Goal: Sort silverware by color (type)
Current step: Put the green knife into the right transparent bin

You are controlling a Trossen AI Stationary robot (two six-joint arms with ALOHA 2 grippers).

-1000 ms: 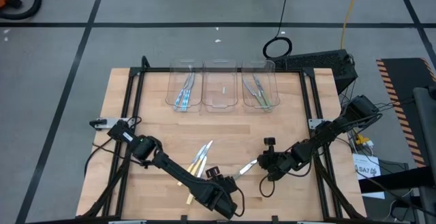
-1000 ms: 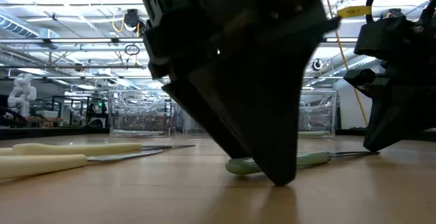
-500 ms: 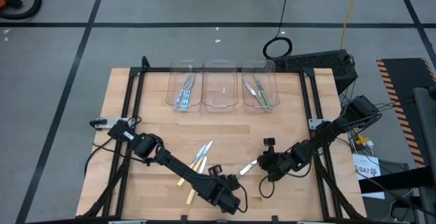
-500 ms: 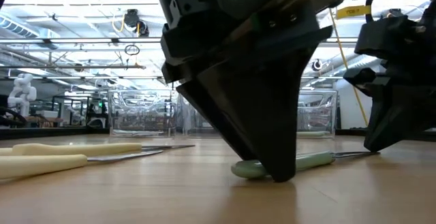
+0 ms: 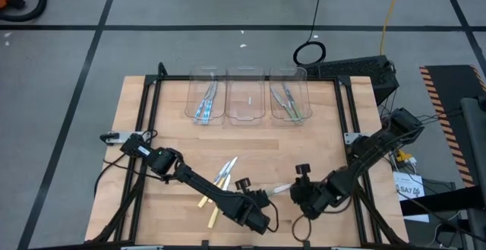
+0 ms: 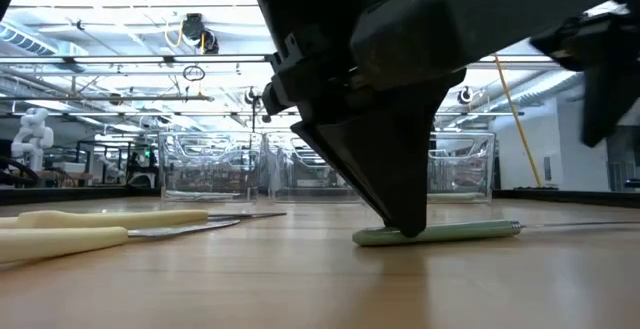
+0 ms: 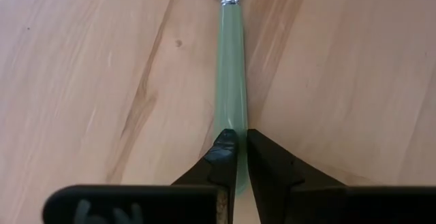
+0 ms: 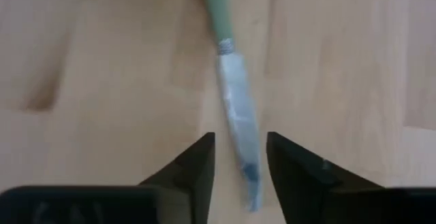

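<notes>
The slim green-handled knife with a silver blade [image 7: 230, 67] lies flat on the wooden bench [image 5: 175, 136], its handle end pinched in the almost-closed jaws of the left gripper [image 7: 236, 157], while its blade tip sits below the raised, open jaws of the right gripper [image 8: 240, 157].

We see a green knife [image 7: 231, 81] lying flat near the table's near edge, its pale green handle end pinched between dark fingertips and its silvery blade [image 8: 236, 112] pointing right. Left of it lie yellow utensils [image 5: 220, 180], flat and slanted, two close together and one nearer. At the far side, blue utensils [image 5: 206, 102] lie in the left bin and green utensils [image 5: 289, 102] in the right bin.
</notes>
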